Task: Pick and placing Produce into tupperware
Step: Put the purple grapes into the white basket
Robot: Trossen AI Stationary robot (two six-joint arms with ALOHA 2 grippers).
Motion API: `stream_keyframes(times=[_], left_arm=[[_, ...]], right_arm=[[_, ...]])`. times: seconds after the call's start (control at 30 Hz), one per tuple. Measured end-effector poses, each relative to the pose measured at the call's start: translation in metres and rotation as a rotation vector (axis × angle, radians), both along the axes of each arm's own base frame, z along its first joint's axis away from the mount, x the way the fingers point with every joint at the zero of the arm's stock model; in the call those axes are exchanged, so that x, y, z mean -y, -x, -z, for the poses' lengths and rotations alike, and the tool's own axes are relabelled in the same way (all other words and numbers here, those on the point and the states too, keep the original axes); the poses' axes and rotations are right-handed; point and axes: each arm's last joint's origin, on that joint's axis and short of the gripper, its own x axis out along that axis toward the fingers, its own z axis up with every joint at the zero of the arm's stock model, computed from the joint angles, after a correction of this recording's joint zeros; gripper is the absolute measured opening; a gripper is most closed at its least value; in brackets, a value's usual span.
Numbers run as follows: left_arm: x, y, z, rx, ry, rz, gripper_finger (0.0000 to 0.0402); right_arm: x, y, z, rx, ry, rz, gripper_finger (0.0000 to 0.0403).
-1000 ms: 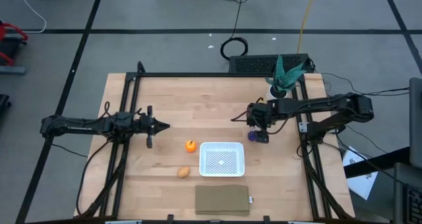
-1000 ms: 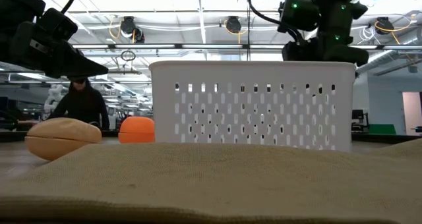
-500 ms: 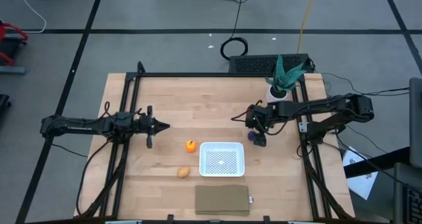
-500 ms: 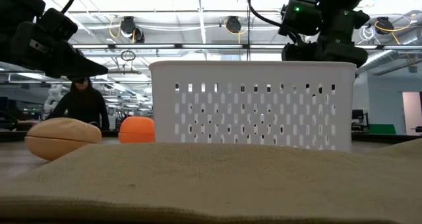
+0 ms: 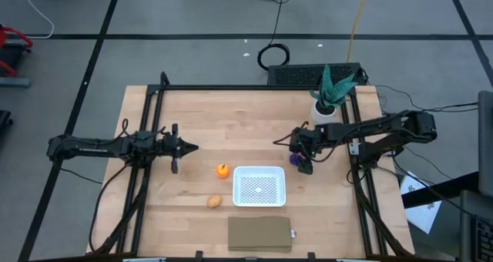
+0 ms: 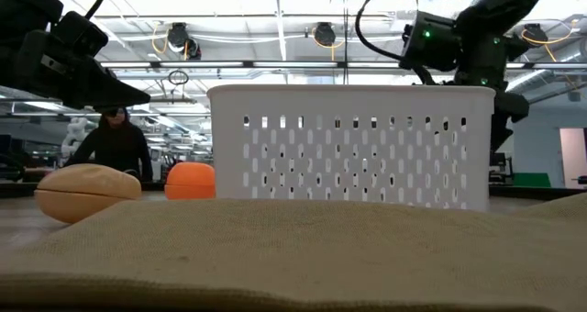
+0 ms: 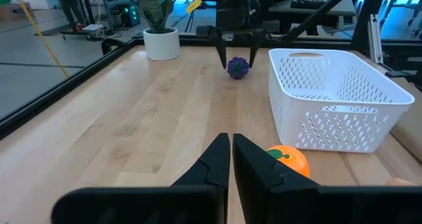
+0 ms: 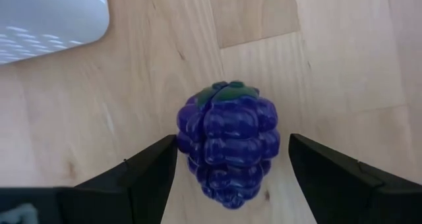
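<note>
From above, I see my right gripper (image 5: 303, 156) beside the white tupperware (image 5: 259, 186), over the purple berry (image 5: 298, 160). Its wrist view shows fingers apart, flanking the berry on wood. My left gripper (image 7: 230, 159), jaws together, waits left of the tupperware.

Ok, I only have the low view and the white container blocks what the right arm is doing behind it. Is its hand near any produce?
Observer: Yes. The right hand is open, its fingers on either side of the purple piece.
Operator: Is that piece lifted?
Observer: No, it sits on the table, beside the tupperware, not in it.
Operator: Anything in the tupperware yet?
Observer: Nothing; the orange piece and tan piece lie outside it on the other side.
</note>
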Motion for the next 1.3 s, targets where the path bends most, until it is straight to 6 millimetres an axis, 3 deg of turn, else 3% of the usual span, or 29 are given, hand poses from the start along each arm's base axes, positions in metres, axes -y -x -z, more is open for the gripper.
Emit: stream_keyframes(times=[0.4, 0.63, 0.87, 1.3], left_arm=[[0.000, 0.000, 0.000, 0.000, 0.000, 0.000, 0.0024], [0.000, 0.000, 0.000, 0.000, -0.003, 0.001, 0.0024], [0.000, 0.000, 0.000, 0.001, -0.003, 0.001, 0.0024], [0.000, 0.000, 0.000, 0.002, -0.002, 0.001, 0.0024]], right_arm=[[-0.001, 0.006, 0.015, 0.051, 0.017, -0.021, 0.0279], [-0.001, 0.005, 0.012, 0.033, 0.028, -0.058, 0.0228], [0.000, -0.003, -0.005, 0.007, 0.027, -0.065, 0.0176], [0.000, -0.023, -0.056, 0.001, 0.025, -0.073, 0.0184]])
